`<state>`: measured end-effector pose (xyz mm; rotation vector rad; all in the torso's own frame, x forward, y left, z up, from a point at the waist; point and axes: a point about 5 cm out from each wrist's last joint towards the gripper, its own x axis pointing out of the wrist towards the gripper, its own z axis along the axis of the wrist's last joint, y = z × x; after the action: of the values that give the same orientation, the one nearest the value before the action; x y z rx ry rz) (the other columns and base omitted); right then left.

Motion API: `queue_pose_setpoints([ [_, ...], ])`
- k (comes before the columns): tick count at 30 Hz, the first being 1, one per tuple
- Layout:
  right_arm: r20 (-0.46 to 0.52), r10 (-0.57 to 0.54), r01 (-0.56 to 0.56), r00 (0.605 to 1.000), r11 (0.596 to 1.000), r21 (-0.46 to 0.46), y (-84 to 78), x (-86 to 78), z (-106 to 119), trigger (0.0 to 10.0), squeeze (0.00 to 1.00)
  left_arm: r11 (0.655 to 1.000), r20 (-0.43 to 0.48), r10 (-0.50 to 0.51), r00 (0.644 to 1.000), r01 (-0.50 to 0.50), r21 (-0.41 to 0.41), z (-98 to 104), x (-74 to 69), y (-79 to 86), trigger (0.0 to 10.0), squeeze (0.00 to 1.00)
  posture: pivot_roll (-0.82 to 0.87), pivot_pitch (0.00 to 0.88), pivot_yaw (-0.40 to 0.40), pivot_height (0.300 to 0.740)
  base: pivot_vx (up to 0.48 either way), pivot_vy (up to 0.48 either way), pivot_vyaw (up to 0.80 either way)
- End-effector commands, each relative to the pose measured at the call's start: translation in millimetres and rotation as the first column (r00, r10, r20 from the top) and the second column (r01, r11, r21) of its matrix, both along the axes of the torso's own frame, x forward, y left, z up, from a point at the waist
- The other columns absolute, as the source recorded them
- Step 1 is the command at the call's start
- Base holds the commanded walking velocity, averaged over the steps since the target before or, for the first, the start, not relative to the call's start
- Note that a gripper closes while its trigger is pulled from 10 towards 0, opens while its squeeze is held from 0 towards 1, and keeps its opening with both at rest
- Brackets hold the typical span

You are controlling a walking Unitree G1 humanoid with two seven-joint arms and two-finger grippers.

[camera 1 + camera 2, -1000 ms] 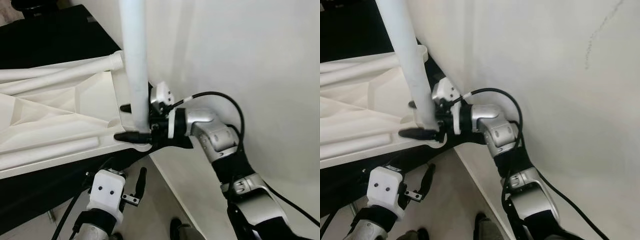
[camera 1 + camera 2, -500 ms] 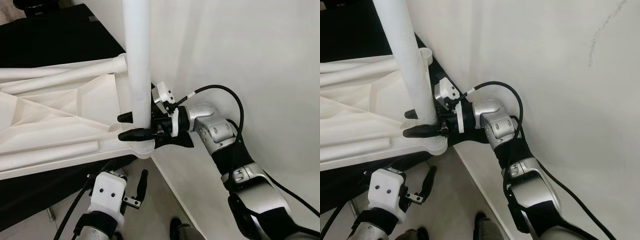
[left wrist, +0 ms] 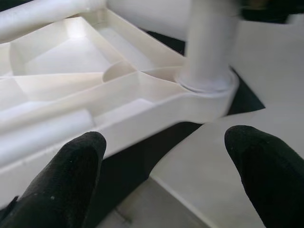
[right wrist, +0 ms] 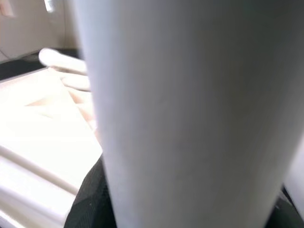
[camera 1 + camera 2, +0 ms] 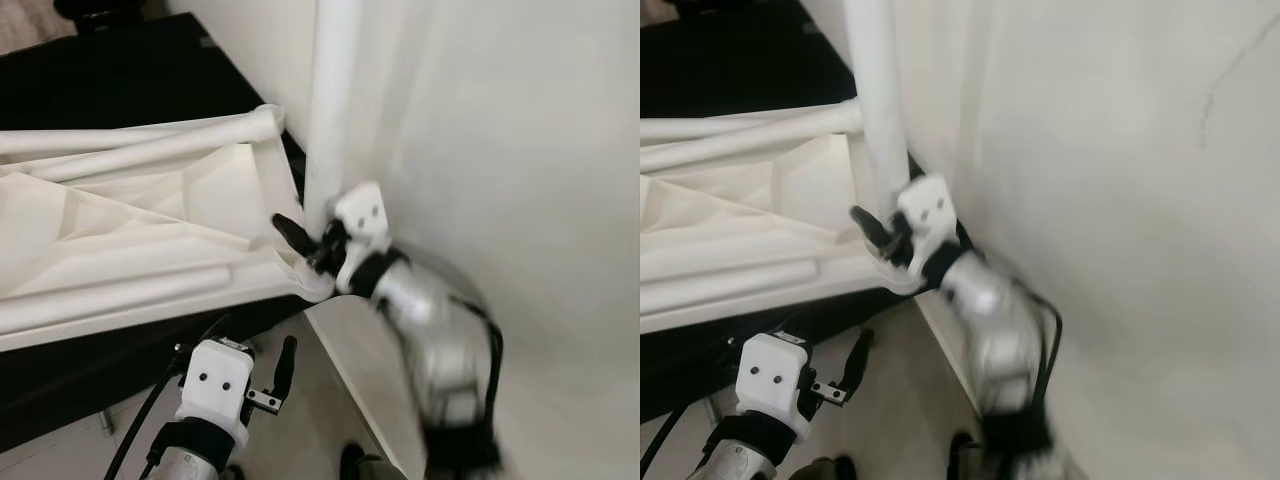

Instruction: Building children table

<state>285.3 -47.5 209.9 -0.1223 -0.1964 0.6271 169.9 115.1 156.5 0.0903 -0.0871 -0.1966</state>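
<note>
Left pincer (image 5: pixel 258 372) hangs low and nearest the camera, below the desk edge, its two black fingers (image 3: pixel 71 166) spread wide and holding nothing; its wrist view looks down across at the corner socket (image 3: pixel 209 88) of the upturned white tabletop (image 5: pixel 130 240). Above it, the tabletop lies underside up on the dark desk (image 5: pixel 120 80), ribs exposed, with a second leg (image 5: pixel 140 150) lying flat along its far edge. At the near right corner the upright white leg (image 5: pixel 330 110) stands seated in the socket, close beside the pale wall (image 5: pixel 520 150). Compared with half a second ago, the right pincer (image 5: pixel 300 240) no longer grips the leg squarely from the side with both fingers around its base: the wrist has swung round and the arm is motion-blurred, so whether the fingers are closed on the leg or releasing cannot be told. Its wrist view shows the leg's shaft (image 4: pixel 180 114) very close in front. The leg has also shifted towards the wall in both head views, in part through camera motion. Judged from this, the turn is either twisting the leg home or a regrasp; three corners remain unfitted.
</note>
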Motion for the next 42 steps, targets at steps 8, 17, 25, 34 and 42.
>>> queue_pose_setpoints([
  [8,-0.200,0.039,-0.046,0.979,0.998,-0.033,18.1,14.9,-27.2,2.3,0.00,1.000,-0.023,-0.004,1.000,0.004,0.003,-6.3,0.6,1.0,10.0,0.00,-0.06,0.239,-0.046,0.740,0.000,0.000,0.00],
  [17,-0.137,0.439,-0.427,0.888,0.898,0.108,36.2,6.5,7.3,10.0,1.00,1.000,-0.019,-0.001,1.000,0.001,0.003,-5.6,0.7,0.6,10.0,0.00,-0.06,0.243,-0.046,0.740,0.000,0.000,0.00],
  [25,-0.065,0.760,-0.762,0.647,0.642,-0.084,7.3,35.2,42.5,10.0,0.00,1.000,-0.018,0.000,1.000,0.000,0.000,-3.9,-1.3,-1.4,10.0,0.00,-0.03,0.258,-0.052,0.740,0.000,0.000,0.00],
  [34,-0.168,0.846,-0.863,0.505,0.493,-0.113,-2.8,47.9,48.7,10.0,0.00,1.000,-0.022,-0.002,1.000,0.001,-0.003,-3.1,-3.9,-2.2,10.0,0.00,-0.03,0.271,-0.051,0.740,0.000,0.000,0.00],
  [42,-0.201,0.890,-0.912,0.409,0.398,-0.096,-5.9,57.2,49.5,0.0,0.00,1.000,-0.030,-0.006,1.000,0.006,-0.003,-3.2,-5.7,-2.3,10.0,0.00,-0.02,0.278,-0.046,0.740,0.000,0.000,0.00],
])
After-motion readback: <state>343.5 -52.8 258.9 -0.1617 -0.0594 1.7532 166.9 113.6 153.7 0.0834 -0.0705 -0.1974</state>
